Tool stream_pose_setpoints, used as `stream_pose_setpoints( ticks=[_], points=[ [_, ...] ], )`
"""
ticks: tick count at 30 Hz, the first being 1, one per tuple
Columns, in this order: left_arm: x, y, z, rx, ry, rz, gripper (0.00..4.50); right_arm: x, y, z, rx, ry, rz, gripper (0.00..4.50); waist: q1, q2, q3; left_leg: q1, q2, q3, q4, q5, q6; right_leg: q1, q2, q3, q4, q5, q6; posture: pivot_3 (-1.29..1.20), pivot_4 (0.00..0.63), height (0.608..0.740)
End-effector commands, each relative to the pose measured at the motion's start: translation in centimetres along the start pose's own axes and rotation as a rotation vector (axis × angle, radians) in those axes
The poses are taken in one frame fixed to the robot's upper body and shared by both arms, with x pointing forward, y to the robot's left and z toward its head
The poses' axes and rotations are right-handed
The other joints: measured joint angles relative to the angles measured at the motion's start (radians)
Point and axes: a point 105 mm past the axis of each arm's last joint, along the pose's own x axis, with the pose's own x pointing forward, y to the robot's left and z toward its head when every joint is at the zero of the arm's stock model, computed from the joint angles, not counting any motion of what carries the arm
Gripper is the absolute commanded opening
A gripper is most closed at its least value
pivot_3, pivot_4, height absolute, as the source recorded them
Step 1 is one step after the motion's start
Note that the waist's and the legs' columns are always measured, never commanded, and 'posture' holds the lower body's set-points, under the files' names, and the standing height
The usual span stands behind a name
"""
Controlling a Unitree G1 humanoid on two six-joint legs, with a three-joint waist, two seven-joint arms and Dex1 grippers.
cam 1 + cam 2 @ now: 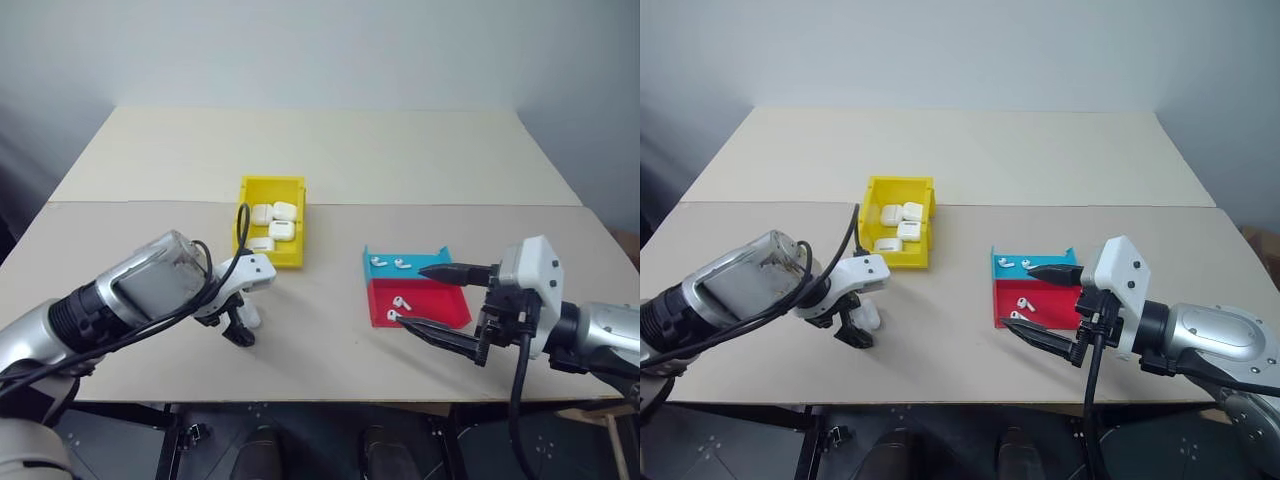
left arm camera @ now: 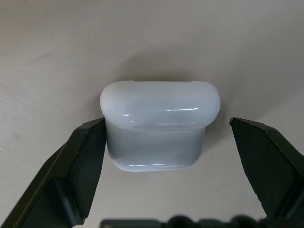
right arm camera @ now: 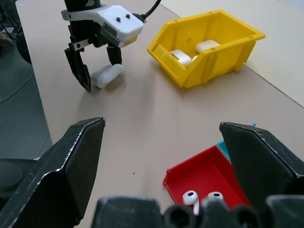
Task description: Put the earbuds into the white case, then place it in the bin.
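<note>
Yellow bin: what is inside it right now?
The yellow bin holds four closed white cases; its near wall hides the bottom. No earbuds visible there. Whether the cases hold earbuds cannot be seen.

White case (image 2: 159,126) lies shut on the table; earbuds (image 3: 199,197) in tray; bin (image 1: 270,224) upright.

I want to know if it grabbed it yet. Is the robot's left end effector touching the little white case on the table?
Cannot tell. In the left wrist view the white case sits between the open left end effector; one finger meets its edge, the other stands clear.
</note>
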Motion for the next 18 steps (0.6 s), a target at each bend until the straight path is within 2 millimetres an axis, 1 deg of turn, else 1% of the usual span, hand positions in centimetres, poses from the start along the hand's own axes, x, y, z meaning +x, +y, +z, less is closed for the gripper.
stream_pose_setpoints(
  ticks=[1,8,11,13,14,15,18],
  points=[
    [0.40,0.75,-1.32,0.011,0.043,0.052,4.43,0.00,0.67,0.79,-0.030,-0.028,0.017,4.50,-0.001,0.000,0.000,0.000,0.000,0.000,0.000,0.000,0.000,0.000,0.000,0.000,0.000,0.000,0.000,0.00,0.150,0.740],
    [0.86,1.49,-1.51,0.060,0.048,0.095,4.43,0.15,0.56,0.79,-0.027,-0.029,0.019,4.50,0.002,0.001,-0.001,0.004,0.000,0.000,0.000,0.000,0.000,0.004,0.000,0.000,0.000,0.000,0.000,0.00,0.150,0.740],
    [1.04,1.68,-1.53,0.074,0.041,0.123,3.92,0.14,0.64,0.71,-0.033,-0.024,0.020,4.50,0.001,0.001,-0.001,0.010,0.000,0.000,0.000,0.000,0.000,0.011,0.000,0.000,-0.001,0.000,0.000,0.00,0.150,0.740],
    [1.06,1.59,-1.62,0.083,0.041,0.126,3.20,0.05,0.74,0.67,-0.033,-0.024,0.021,4.50,0.001,0.001,-0.001,0.012,0.000,0.000,0.000,0.000,0.000,0.014,0.000,0.000,-0.002,-0.001,0.000,0.00,0.150,0.740],
    [1.07,1.53,-1.66,0.080,0.040,0.125,2.91,0.00,0.79,0.65,-0.033,-0.024,0.022,4.50,0.001,0.001,-0.001,0.012,0.000,0.000,0.000,0.000,0.000,0.014,0.000,0.000,-0.002,-0.001,0.000,0.00,0.150,0.740],
    [1.02,1.52,-1.71,0.086,0.039,0.128,2.81,-0.04,0.83,0.62,-0.033,-0.023,0.023,4.50,0.001,0.002,-0.001,0.012,0.000,0.000,0.000,0.000,0.000,0.014,0.000,0.000,-0.002,-0.001,0.000,0.00,0.150,0.740],
    [0.75,1.60,-1.74,0.091,0.028,0.135,2.81,-0.13,0.88,0.52,-0.039,-0.018,0.026,4.50,0.000,0.002,-0.001,0.013,0.000,0.000,-0.001,0.000,0.000,0.014,0.000,0.000,-0.002,-0.001,0.000,0.00,0.150,0.740]
  ],
)
